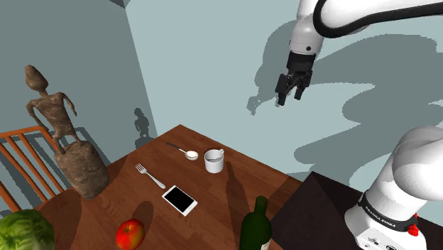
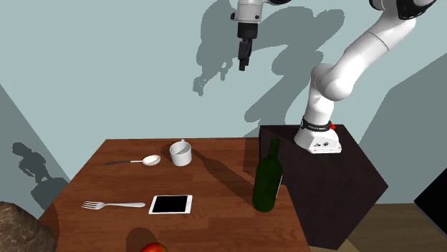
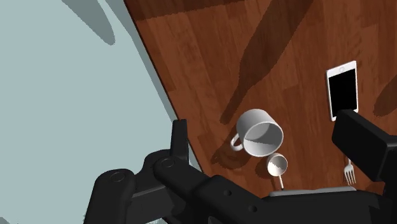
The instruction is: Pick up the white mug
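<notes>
In the shoulder view, from the left, we saw a chair (image 1: 21, 160) beside the bench (image 1: 117, 195) and a lettuce (image 1: 25, 231) low in the corner of the picture. A statue (image 1: 62, 145) stood on the bench's left end. An apple (image 1: 130, 233) lay toward the near edge, with a fork (image 1: 149, 175) and a phone (image 1: 179, 199) around the middle. A spoon (image 1: 186, 152) rested just beside the mug (image 1: 214, 160). The mug stood upright, mouth up, close to the bench's far edge by the wall. A bottle (image 1: 255, 226) stood upright near the edge facing the stand (image 1: 319, 206). High above the mug and well apart from it, the arm (image 1: 312, 28) hung with its jaws released, spread apart with nothing between them.
</notes>
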`<act>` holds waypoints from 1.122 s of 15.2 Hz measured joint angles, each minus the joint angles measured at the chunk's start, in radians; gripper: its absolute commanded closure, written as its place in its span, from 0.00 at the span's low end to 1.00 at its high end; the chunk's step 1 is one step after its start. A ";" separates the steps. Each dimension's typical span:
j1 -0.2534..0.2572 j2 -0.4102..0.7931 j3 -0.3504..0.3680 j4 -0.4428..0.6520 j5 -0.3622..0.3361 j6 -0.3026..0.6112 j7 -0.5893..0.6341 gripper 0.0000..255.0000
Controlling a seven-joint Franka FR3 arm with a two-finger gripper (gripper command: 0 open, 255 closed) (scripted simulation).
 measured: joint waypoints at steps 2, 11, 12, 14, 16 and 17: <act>0.005 0.063 0.019 -0.011 0.003 0.072 0.010 0.00; 0.017 0.374 0.094 0.050 -0.019 0.310 0.068 0.00; 0.018 0.410 0.100 0.058 -0.026 0.335 0.075 0.00; 0.024 0.477 0.119 0.081 -0.040 0.377 0.100 0.00; 0.026 0.558 0.130 0.118 -0.062 0.416 0.120 0.00; 0.026 0.598 0.134 0.134 -0.074 0.437 0.129 0.00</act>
